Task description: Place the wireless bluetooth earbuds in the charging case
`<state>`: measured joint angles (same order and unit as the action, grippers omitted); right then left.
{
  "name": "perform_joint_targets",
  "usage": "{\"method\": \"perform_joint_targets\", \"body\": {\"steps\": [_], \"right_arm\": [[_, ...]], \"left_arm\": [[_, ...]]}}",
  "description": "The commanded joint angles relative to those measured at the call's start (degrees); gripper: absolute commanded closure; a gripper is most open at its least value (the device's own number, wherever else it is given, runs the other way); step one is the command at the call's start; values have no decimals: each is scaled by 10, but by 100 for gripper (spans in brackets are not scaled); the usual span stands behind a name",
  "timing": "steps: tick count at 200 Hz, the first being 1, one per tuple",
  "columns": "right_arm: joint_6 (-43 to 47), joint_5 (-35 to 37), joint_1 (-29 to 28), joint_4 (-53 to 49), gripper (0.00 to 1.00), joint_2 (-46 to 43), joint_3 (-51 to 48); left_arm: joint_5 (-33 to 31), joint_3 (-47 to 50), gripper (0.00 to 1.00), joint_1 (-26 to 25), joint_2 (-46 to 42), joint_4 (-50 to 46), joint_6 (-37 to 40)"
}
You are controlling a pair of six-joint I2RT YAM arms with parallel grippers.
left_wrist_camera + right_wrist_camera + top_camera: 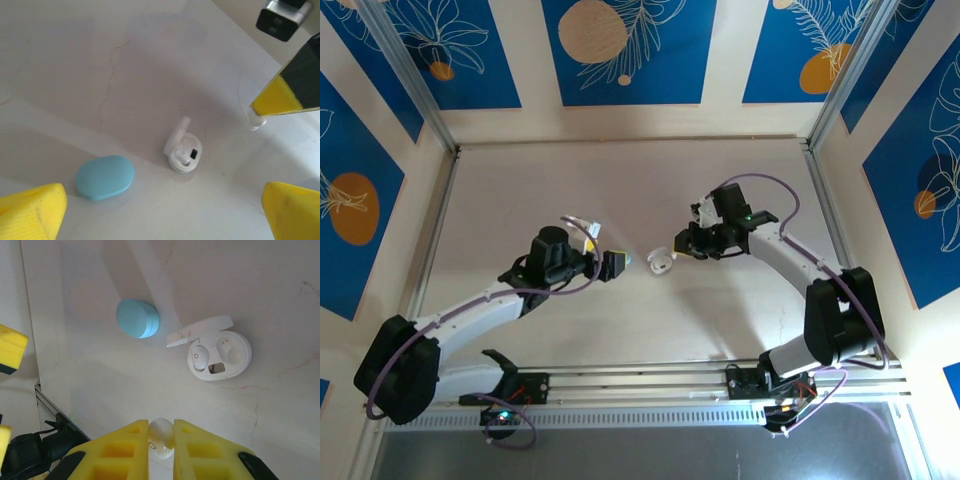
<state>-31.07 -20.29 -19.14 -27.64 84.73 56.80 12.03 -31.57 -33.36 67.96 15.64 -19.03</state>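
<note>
Lighting is bright and diffuse, casting only soft, faint shadows on the table (620, 190); the top view is sharp, while near yellow fingers (31, 210) blur in the wrist views.

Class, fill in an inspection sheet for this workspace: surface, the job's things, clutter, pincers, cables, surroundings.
Surface: pale table, faintly veined.
Job's things: white case open, seated earbud in one well, other well empty; blue case shut; held earbud, white, not yet in the case.
Clutter: nothing seen.
Pincers: left pincer open, aimed at the cases; right pincer shut on the held earbud.
Cables: purple cables run along both arms.
Surroundings: blue leaf-patterned panels, metal frame.
</note>
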Motion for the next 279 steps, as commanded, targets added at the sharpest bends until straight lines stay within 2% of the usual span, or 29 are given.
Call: {"method": "perform_joint_targets", "body": {"steps": [1,49,132,215,279], "right_arm": [[28,-23,5,-13,85,20,31],[73,5,7,-53,85,69,73],[140,45,-7,-70,86,114,91],[149,75,-43,-56,86,145,91],[139,76,-47,-40,86,161,93]], "left_arm": [[10,34,0,19,-4,83,-19],[6,79,0,22,-3,146,-21],[27,85,0,22,8,169,-36],[34,84,0,22,17,179,-39],[36,85,0,22,10,176,-37]]}}
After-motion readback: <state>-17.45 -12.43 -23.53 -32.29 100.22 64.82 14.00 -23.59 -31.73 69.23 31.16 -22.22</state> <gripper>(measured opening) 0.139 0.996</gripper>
